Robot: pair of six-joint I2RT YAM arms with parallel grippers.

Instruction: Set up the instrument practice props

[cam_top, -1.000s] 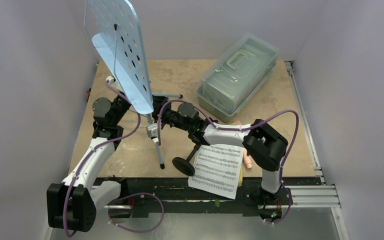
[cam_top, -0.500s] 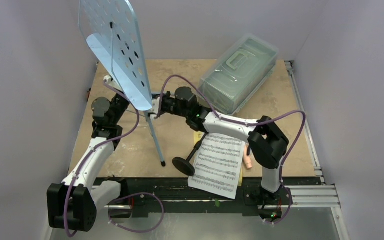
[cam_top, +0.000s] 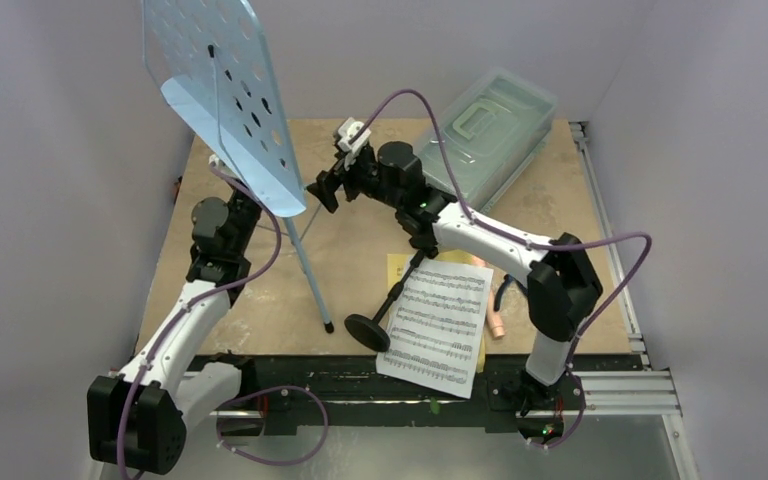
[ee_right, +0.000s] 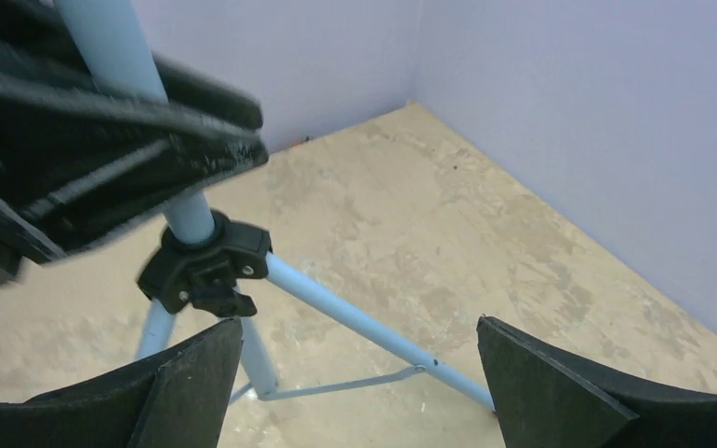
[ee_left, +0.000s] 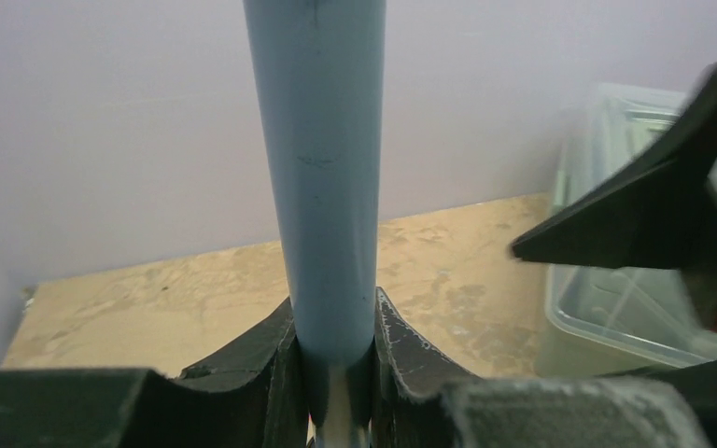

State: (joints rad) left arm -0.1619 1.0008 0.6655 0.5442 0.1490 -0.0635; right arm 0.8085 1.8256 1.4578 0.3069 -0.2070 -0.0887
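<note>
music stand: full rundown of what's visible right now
The music stand is light blue and looks like painted metal. It has a perforated desk plate with round holes and no sheets on it. The plate sits on a round pole above a black hub with thin legs spread. The stand is at the back left of the table, with one black-tipped foot near the front edge. The left gripper is clamped on the pole. The right gripper hangs open beside the hub, not touching.

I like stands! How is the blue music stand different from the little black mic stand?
The music stand is light blue and tall, on tripod legs; the mic stand is black and short, with a round base. The left gripper holds the music stand up; the mic stand seems tipped over, unheld. Both have thin poles.
</note>
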